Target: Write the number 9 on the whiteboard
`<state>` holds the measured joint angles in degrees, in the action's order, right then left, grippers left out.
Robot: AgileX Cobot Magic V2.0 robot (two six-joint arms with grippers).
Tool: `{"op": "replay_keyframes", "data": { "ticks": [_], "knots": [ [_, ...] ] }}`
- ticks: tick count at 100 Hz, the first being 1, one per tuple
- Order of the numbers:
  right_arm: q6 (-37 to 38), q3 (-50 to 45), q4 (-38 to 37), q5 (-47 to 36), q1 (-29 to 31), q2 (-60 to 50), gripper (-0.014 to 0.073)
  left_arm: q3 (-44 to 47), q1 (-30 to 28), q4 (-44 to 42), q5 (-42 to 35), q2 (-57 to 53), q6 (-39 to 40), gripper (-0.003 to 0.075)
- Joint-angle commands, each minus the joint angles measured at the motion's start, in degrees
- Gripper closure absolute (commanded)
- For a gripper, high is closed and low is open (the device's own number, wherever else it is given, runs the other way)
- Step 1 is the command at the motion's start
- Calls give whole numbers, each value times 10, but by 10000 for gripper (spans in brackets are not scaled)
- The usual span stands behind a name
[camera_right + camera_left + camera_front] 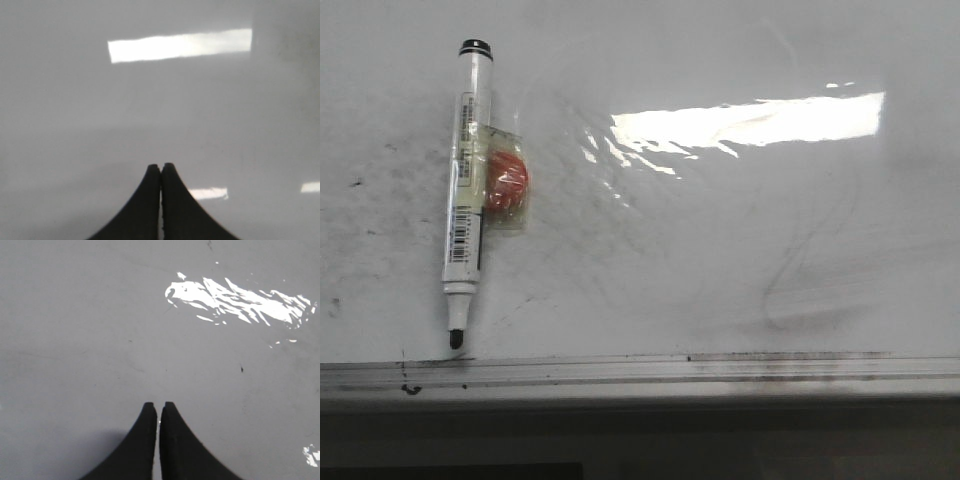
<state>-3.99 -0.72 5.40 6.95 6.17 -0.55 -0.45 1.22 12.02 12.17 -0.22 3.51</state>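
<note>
In the front view, nearest the camera, a dirty metal rail (720, 368) runs along the near edge of the whiteboard (740, 250), streaked with dark grime and with a small black mark at about 7 o'clock of the picture. Beyond it the glossy white board serves as the surface, marked with grey smudges and faint wiped curves, the clearest of them a pale curl toward 4 o'clock.

A marker (466, 195) lies flat on the board at about 9 o'clock of the picture. Its bare black tip (455, 339) points toward the rail and sits just short of it; its black end cap (476, 47) points away, toward 12 o'clock. The barrel is white with a barcode label. A small red-orange round thing (506, 182) is fixed against the barrel's side under a wrap of clear tape. No written stroke of the number 9 can be made out on the board; only the smudges and wiped traces show.

Farther off, a bright bar of reflected light (750, 122) lies across the board at about 1 o'clock.

Neither arm appears in the front view. In the left wrist view the left claw (160, 407) is clenched, its two black fingers pressed together with nothing between them, above smudged grey-white board. In the right wrist view the right claw (160, 167) is likewise clenched and empty over plain board.
</note>
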Motion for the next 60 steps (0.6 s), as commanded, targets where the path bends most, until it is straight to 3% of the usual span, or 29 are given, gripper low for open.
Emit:
{"op": "replay_keyframes", "data": {
  "ticks": [1,33,60],
  "knots": [
    [0,-6,1,-80,-1,-13,657,24,5,1,-57,-16,6,741],
    [0,-6,3,-270,-1,-13,657,24,5,-6,-95,-16,6,741],
    [0,-6,3,-272,-1,-13,657,24,5,-6,-116,-16,6,741]
  ]
}}
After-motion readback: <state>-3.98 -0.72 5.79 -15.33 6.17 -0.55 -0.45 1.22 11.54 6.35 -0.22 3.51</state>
